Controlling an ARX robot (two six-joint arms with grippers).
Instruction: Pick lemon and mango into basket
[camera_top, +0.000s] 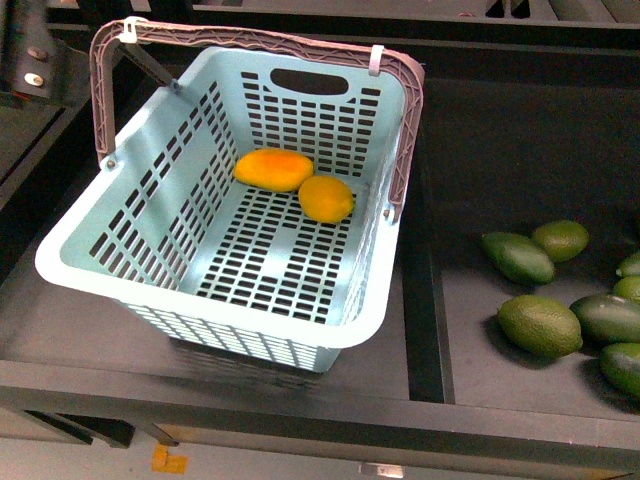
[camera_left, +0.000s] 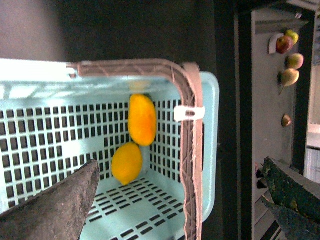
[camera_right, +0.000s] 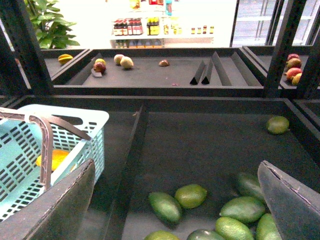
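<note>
Orange mango (camera_top: 273, 169) touching lemon (camera_top: 326, 199) in basket (camera_top: 90, 268), fingers (camera_left: 55, 210) wide, empty, apart.

1. This is a shop, laid out like a grocery produce section.
2. Black divided display bins (camera_right: 210, 145) hold loose dark green oval fruits (camera_top: 540, 325).
3. A light teal plastic shopping basket (camera_top: 120, 240) sits in one bin.
4. Bright back shelves carry rows of bottles (camera_right: 137, 26).
</note>
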